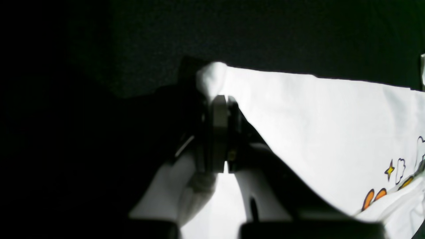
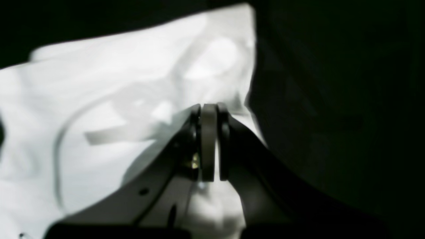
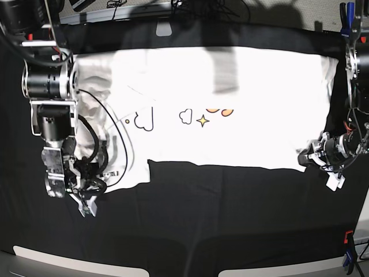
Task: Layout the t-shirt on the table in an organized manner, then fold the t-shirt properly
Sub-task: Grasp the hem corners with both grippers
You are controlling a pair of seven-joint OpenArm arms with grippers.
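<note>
With only the left arm gripping the t-shirt [image 3: 230, 104], the step in hand looks like a lengthwise fold: the far half seems already doubled over, since the shirt lies as a wide band across the upper middle of the base view with the folded layer's edge cutting through the print from the far side.

Shirt position: on the bench [image 3: 190, 225], spread left to right, collar end at the left of the frame, where a flap hangs lower.

Left gripper [image 1: 221, 99], lower right of the base view: jaws clenched on a white corner of the shirt, cloth bunched just above the tips. Arm reaches in low from the right edge, wrist near the bench.

Right gripper [image 2: 209, 111], lower left of the base view: jaws pressed together, empty, above shirt cloth near the collar end. Arm hangs down from the upper left, forearm vertical, gripper pointing down.

Next move, by my judgement: open the right gripper and close it again on the cloth, while the left stays still and keeps its hold.
</note>
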